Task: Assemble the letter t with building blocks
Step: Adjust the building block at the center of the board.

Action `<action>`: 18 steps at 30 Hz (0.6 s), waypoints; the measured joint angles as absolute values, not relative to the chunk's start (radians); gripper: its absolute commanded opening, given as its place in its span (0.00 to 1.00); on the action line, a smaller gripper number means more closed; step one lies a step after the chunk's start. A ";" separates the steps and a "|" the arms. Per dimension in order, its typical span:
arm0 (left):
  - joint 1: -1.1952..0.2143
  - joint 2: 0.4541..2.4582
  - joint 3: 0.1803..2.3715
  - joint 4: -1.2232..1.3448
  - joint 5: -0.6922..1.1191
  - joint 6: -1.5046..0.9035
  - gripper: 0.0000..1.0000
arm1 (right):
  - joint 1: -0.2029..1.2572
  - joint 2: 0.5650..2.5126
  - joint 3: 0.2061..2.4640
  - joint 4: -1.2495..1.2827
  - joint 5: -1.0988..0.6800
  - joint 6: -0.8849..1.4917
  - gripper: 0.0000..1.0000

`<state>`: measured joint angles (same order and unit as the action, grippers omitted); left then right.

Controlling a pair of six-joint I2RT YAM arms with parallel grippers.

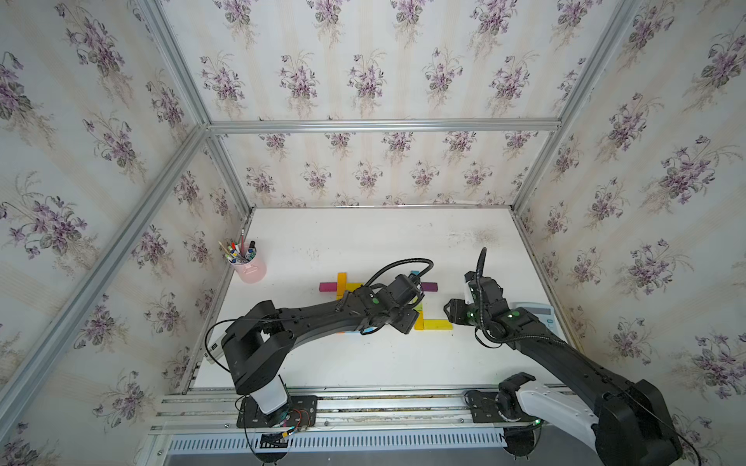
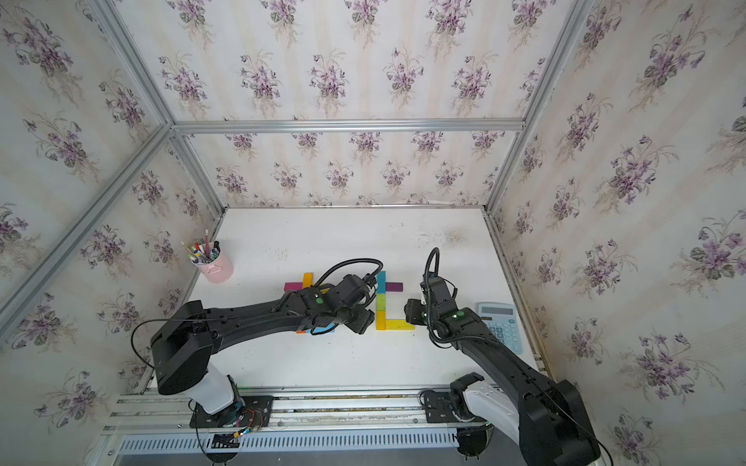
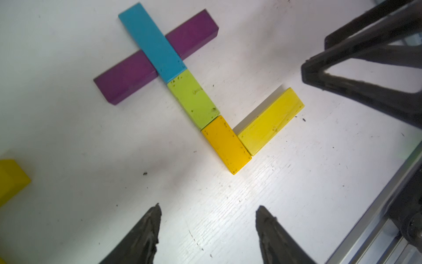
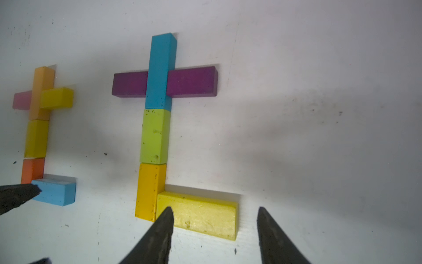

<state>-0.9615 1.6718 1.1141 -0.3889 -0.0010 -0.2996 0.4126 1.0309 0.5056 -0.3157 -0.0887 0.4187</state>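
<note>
Two t shapes of building blocks lie on the white table. The right letter t [image 4: 155,137] has a teal [image 4: 161,68], lime and orange stem, a purple crossbar [image 4: 194,82] and a yellow foot [image 4: 205,212]. The left t [image 4: 36,139] has an orange and yellow stem, a pink and yellow crossbar and a blue foot [image 4: 57,192]. My right gripper [image 4: 214,209] hovers open over the yellow foot, not gripping it. My left gripper [image 3: 209,210] is open over bare table, just left of the right t's base [image 2: 365,322].
A pink cup of pens [image 1: 252,266] stands at the table's left edge. A light blue calculator [image 2: 500,322] lies at the right edge, partly under my right arm. Flowered walls close in three sides, and a metal rail [image 1: 363,403] runs along the front.
</note>
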 measured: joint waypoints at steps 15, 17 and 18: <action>-0.954 1.801 1.154 -0.413 -0.014 -0.528 0.41 | 0.538 0.932 0.418 -0.274 -0.170 0.453 0.63; -0.952 1.809 1.153 -0.410 0.002 -0.548 0.40 | 0.569 0.937 0.419 -0.274 -0.173 0.452 0.63; -0.949 1.814 1.153 -0.410 0.004 -0.559 0.39 | 0.578 0.935 0.419 -0.274 -0.181 0.453 0.64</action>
<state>-0.9485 1.8137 1.1526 -0.4095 0.0036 -0.5587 0.5777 0.9352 0.4187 -0.2741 -0.1814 0.4526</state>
